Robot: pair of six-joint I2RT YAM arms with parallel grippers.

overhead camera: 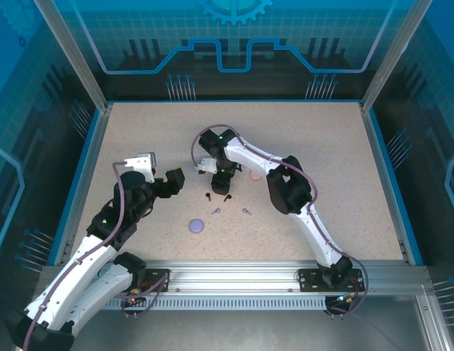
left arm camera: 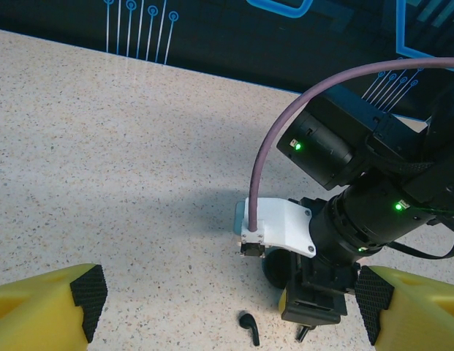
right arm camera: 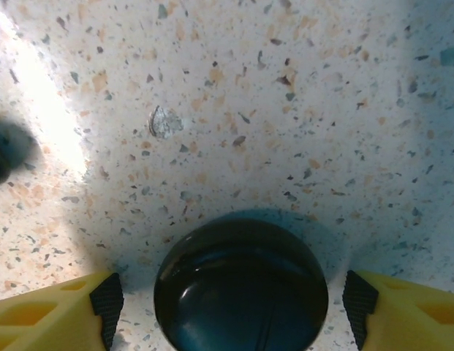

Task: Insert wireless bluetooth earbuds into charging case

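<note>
A round black charging case [right arm camera: 241, 289] lies shut on the table between the pads of my right gripper [right arm camera: 230, 311]. The jaws stand open with gaps on both sides. This gripper [overhead camera: 221, 181] points straight down at mid-table. Two black earbuds [overhead camera: 210, 195] [overhead camera: 227, 197] lie just in front of it. Two lavender earbuds [overhead camera: 216, 211] [overhead camera: 246, 212] lie nearer still. My left gripper [overhead camera: 172, 181] hovers to the left, open and holding nothing, its yellow fingers [left arm camera: 47, 311] wide apart. The pale pink earbuds are hidden.
A lavender case [overhead camera: 197, 226] lies shut toward the near edge. A pink case [overhead camera: 256, 175] sits just right of the right gripper. The right arm [left arm camera: 358, 212] and its purple cable [left arm camera: 267, 161] stand close ahead of the left gripper. Blue walls [overhead camera: 88, 146] ring the table.
</note>
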